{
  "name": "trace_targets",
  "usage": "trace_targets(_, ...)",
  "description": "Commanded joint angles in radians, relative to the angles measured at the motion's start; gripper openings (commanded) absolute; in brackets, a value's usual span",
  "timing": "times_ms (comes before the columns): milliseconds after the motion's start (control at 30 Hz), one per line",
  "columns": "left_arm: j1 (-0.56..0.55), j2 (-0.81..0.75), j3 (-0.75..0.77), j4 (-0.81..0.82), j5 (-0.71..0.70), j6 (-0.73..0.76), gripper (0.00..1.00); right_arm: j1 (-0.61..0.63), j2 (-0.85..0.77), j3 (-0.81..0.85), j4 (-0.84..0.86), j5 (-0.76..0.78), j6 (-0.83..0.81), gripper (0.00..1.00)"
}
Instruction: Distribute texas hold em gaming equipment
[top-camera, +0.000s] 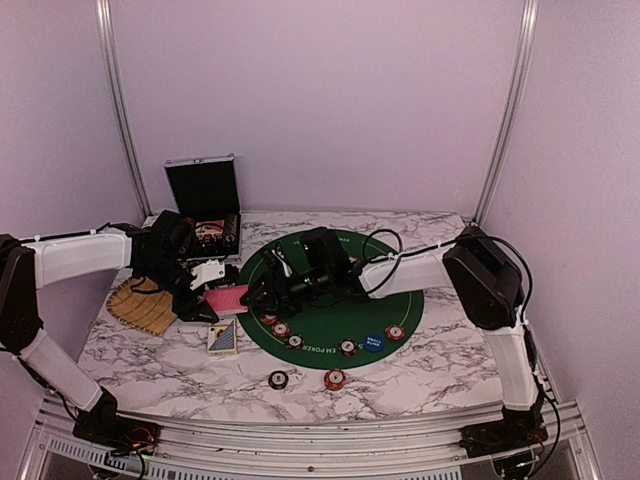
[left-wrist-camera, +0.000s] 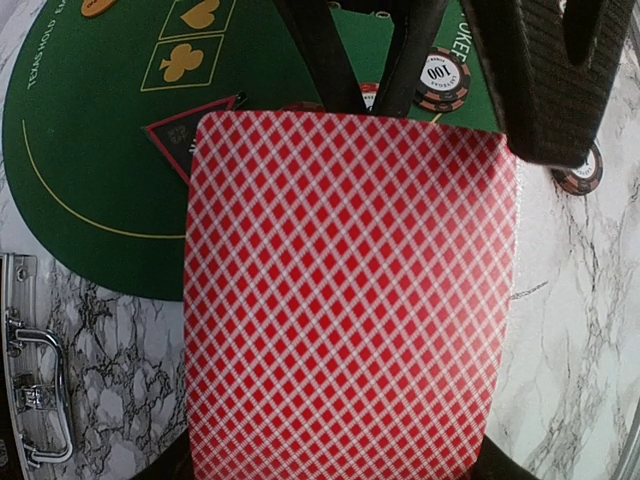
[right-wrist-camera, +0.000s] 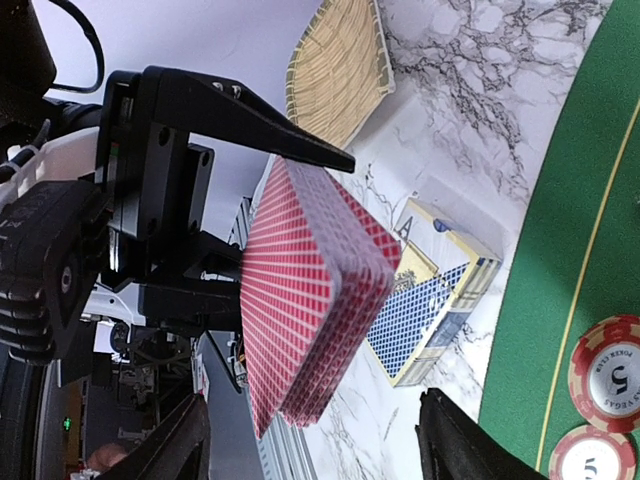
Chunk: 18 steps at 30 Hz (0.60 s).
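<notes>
Two sets of jaws meet right at the left edge of the green mat (top-camera: 330, 312), so that's your tight spot. Your left jaws are clamped on the deck of red-backed cards (left-wrist-camera: 350, 300), holding it up off the counter (top-camera: 440, 375). Your right jaws stand wide. Their fingers (right-wrist-camera: 175, 440) sit either side of the deck's free end, and I can't tell if they touch it.

One blue-and-yellow card box (top-camera: 223, 338) lies just below the deck, nearside of the left jaws and off the mat. Outboard of the left jaws is the woven straw tray (top-camera: 138, 305). Behind them is the silver case (top-camera: 203, 200), lid up. Your biggest stretch of bare marble is past the mat on the right arm's side, well away from both jaws.

Count-wise you've got one deck, one box and seven round chips (top-camera: 348, 348) with striped edges. Five are on the mat nearside of the right jaws and two are on the marble toward the counter's front edge. One blue disc (top-camera: 373, 342) sits among the five. The left wrist view adds one orange disc (left-wrist-camera: 100, 6) and one dark triangular marker (left-wrist-camera: 180, 140) with a red outline, both on the mat beyond the deck. The card backs are a red diamond lattice with rounded corners.
</notes>
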Motion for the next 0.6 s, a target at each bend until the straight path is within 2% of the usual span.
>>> trace_targets(0,-0.011,-0.003,0.032,-0.016,0.038,-0.021,0.00,-0.010,0.019,0.004,0.068,-0.019,0.039,0.69)
trace_targets(300,-0.024,0.016,0.053,-0.016,0.037,-0.033,0.00,-0.011,0.073,0.048,0.174,-0.056,0.138,0.67)
trace_targets(567,-0.037,0.036,0.068,-0.007,0.026,-0.046,0.00,-0.013,0.114,0.073,0.244,-0.063,0.219,0.56)
